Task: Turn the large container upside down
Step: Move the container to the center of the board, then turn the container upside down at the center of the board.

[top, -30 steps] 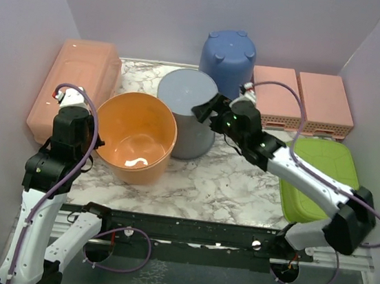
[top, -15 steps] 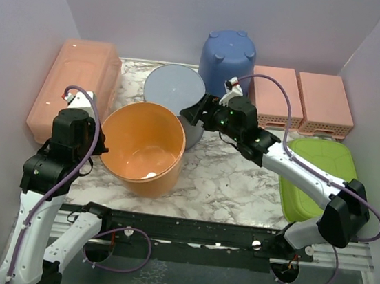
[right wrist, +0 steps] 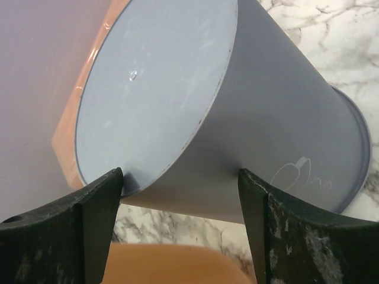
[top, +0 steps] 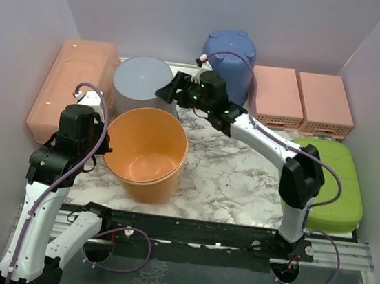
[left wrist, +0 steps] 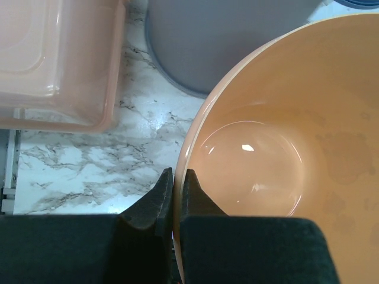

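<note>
So the big orange container was sitting mouth-up, left of centre in the top view, on the marble table. Nothing flipped yet. My left gripper was clamped shut on its rim at the left side, one finger inside the wall and one outside.

My right gripper was up in the upper left, jaws spread wide against the right edge of the grey container, which was already bottom-up just behind the orange one. Both fingers looked to be touching it, but I honestly couldn't tell if I was pushing it or just resting against it.

Handling-wise, I'd guess the orange one is thin moulded plastic: light, empty, fairly stiff, though the rim probably flexes a bit. It's glossy too, so slippery. A single rim pinch should lift it, but it might pivot between the pads mid-roll. A deeper bite on the wall, or the right arm steadying the opposite rim, seemed safer.
</note>
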{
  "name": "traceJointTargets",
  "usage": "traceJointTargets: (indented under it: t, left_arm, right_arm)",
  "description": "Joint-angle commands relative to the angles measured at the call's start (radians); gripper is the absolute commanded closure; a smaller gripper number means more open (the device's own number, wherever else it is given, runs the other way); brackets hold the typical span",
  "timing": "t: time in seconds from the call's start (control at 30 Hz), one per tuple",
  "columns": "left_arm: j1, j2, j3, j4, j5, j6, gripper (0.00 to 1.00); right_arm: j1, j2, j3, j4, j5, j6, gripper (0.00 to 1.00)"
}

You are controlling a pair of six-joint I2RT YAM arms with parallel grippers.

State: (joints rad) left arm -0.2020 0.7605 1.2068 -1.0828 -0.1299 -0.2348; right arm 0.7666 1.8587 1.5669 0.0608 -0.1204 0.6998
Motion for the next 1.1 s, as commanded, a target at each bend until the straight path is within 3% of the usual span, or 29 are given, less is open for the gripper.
traceJointTargets:
  t: [0.0, 0.07, 0.13, 0.27, 0.43, 0.67, 0.87, 1.07]
  left_arm:
    - [0.001, -0.022, 0.009, 0.035, 0.058, -0.012, 1.0]
    - [0.002, -0.029, 0.001, 0.037, 0.066, -0.022, 1.0]
    - [0.003, -0.039, -0.017, 0.048, 0.067, -0.036, 1.0]
    - [0.002, -0.064, -0.085, 0.102, 0.096, -0.064, 1.0]
    - [0.003, -0.061, -0.148, 0.186, 0.129, -0.095, 1.0]
    - [0.002, -0.076, -0.264, 0.38, 0.251, -0.181, 1.0]
    - [0.003, -0.113, -0.443, 0.673, 0.401, -0.419, 1.0]
    - [-0.006, -0.149, -0.647, 0.946, 0.468, -0.668, 1.0]
  right_arm:
    - [-0.006, 0.187, 0.221, -0.16, 0.045, -0.059, 0.22]
    - [-0.015, 0.236, 0.344, -0.239, -0.026, -0.092, 0.21]
    - [-0.015, 0.205, 0.356, -0.255, -0.052, -0.121, 0.19]
    - [-0.017, -0.005, 0.17, -0.202, -0.032, -0.182, 0.14]
    - [-0.034, -0.267, -0.003, -0.274, 0.087, -0.236, 0.11]
    - [-0.047, -0.545, -0.248, -0.335, 0.075, -0.22, 0.1]
    - [-0.048, -0.781, -0.465, -0.351, 0.207, -0.122, 0.1]
    - [-0.047, -0.859, -0.469, -0.394, 0.005, -0.146, 0.1]
